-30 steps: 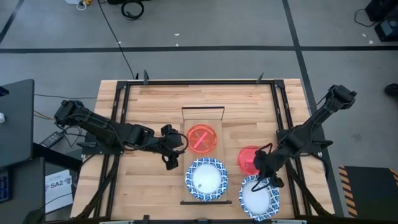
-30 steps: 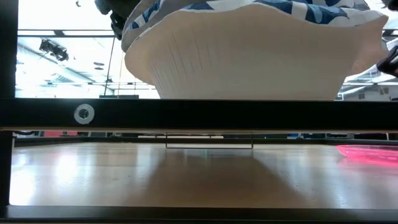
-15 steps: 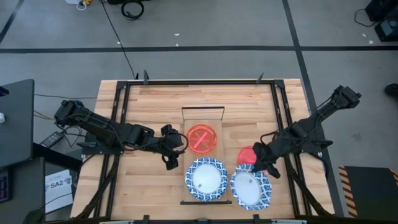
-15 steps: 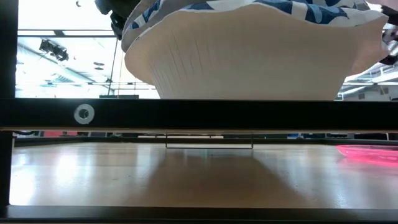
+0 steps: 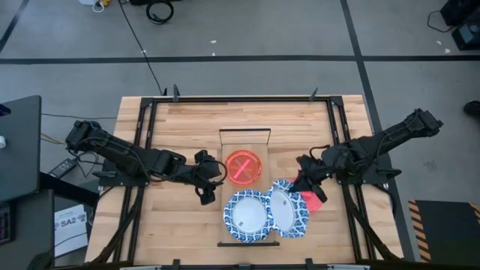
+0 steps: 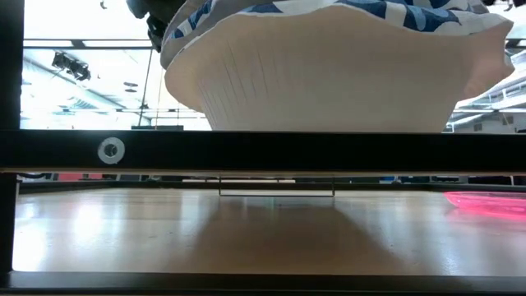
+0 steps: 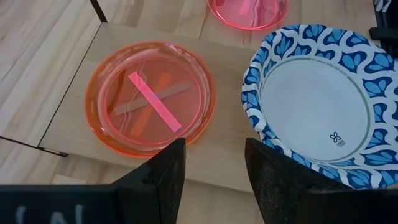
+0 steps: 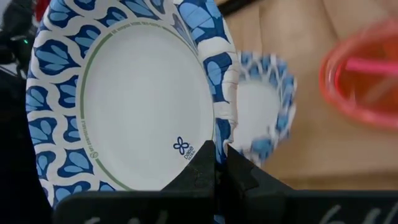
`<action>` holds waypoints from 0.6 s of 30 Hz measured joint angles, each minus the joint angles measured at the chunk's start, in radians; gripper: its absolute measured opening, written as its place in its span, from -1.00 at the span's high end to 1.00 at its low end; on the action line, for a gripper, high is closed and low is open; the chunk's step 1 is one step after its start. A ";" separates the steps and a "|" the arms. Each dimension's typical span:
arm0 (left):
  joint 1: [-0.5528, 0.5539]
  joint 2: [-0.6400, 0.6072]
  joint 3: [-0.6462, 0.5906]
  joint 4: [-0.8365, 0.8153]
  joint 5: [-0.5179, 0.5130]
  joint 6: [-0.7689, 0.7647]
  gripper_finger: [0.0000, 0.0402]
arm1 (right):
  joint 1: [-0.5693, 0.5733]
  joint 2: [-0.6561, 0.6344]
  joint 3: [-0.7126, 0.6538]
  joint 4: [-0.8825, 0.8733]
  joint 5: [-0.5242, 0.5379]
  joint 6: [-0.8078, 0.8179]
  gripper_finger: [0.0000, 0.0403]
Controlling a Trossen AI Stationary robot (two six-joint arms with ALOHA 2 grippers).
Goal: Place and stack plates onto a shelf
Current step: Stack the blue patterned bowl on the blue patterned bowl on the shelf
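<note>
The shelf (image 5: 264,150) is a light-wood board lying mid-table. On it sit a red-pink plate (image 5: 243,167) and a blue-rimmed white plate (image 5: 248,214); both also show in the left wrist view, the red-pink plate (image 7: 150,96) beside the blue-rimmed one (image 7: 317,106). My right gripper (image 5: 301,183) is shut on a second blue-rimmed plate (image 5: 289,209), just right of the shelf's near end. My left gripper (image 5: 210,186) is open and empty left of the shelf, its fingers (image 7: 163,174) facing the shelf. Another red-pink plate (image 5: 309,198) lies on the table under my right gripper. My right gripper pinches the blue-patterned rim (image 8: 217,132) of the second plate between its two fingers. The fingers come from the table's right side. The plate is lifted clear and tilted, its white face (image 8: 134,106) toward the wrist camera, its edge beside the plate on the shelf.
Black metal frame rails (image 5: 144,150) run along the table's left and right sides. In the low view the underside of the shelf's near plate (image 6: 329,66) fills the top, above a black rail (image 6: 263,152). Bare wood lies at the table's far side (image 5: 240,112).
My right gripper has carried the blue-rimmed plate from the table's near right corner toward the left and a little toward the far edge, up to the shelf's near end. The plate has tipped from nearly flat to tilted. My left gripper has kept still.
</note>
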 joint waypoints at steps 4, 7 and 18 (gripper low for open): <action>0.000 0.000 0.000 -0.001 0.000 0.000 0.14 | -0.044 0.042 0.076 -0.001 -0.036 -0.065 0.95; 0.000 0.000 0.000 -0.002 0.000 0.002 0.14 | -0.068 0.093 0.152 -0.037 -0.057 -0.124 0.95; 0.000 0.000 0.000 -0.003 0.000 0.003 0.14 | -0.139 0.390 0.458 -0.297 -0.101 -0.330 0.95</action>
